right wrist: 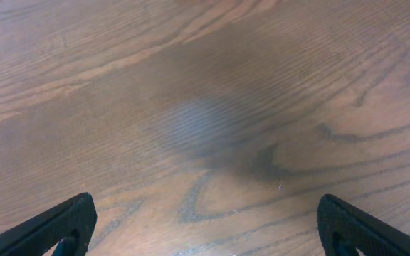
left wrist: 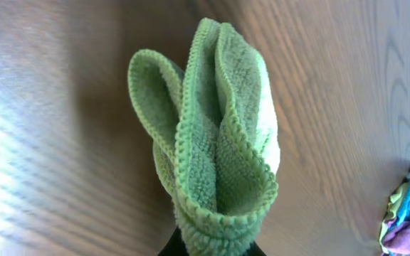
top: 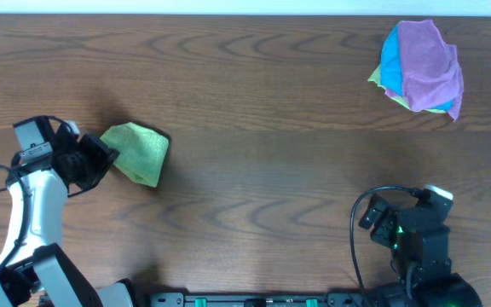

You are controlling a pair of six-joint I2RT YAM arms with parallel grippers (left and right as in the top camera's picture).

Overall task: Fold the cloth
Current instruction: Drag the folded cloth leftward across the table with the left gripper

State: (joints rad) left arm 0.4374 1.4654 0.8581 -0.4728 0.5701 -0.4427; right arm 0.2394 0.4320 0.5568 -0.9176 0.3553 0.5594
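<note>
At left side of table (top: pixel 254 196), L gripper (top: pixel 99 160) is clamped on the cloth (top: pixel 139 152), which is bunched in several loose layers w/ uneven edges. R gripper (right wrist: pixel 205 226) is near right over bare wood, jaws wide, holding nothing. Pile of other cloths (top: pixel 420 64) lies far right, well apart.

Judgement: no flat fold yet. Recommend setting cloth down on bare wood, spreading it w/ both grippers, then matching corners before pressing the crease. Avoid dragging the bunched layers.
</note>
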